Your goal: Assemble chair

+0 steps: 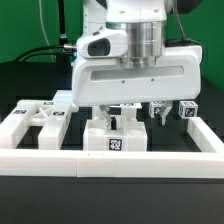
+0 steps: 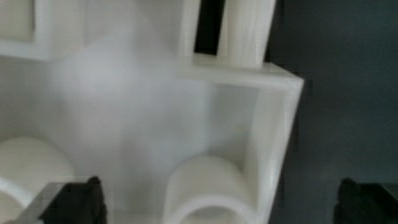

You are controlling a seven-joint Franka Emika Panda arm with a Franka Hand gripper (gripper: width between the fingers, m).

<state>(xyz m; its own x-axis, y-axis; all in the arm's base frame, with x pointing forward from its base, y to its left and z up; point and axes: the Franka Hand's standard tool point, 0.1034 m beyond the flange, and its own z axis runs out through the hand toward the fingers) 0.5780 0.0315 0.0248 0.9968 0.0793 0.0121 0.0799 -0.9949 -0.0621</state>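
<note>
The chair lies in loose chunky white pieces with black-and-white tags. One tagged piece (image 1: 113,137) stands just behind the front rail, right under my gripper (image 1: 114,121). In the wrist view this white piece (image 2: 160,110) fills most of the frame, with two rounded parts at its near end and two posts at its far end. My gripper (image 2: 222,205) is open, its dark fingertips (image 2: 80,200) wide apart, one over the piece and one off its right side, and a gap shows beside one of them. More tagged pieces lie at the exterior view's left (image 1: 40,114) and right (image 1: 186,110).
A long plain white rail (image 1: 150,161) runs along the front and turns back at the right side, fencing in the pieces. The table is black and a green wall stands behind. The arm's white hand (image 1: 135,70) hides the middle of the scene.
</note>
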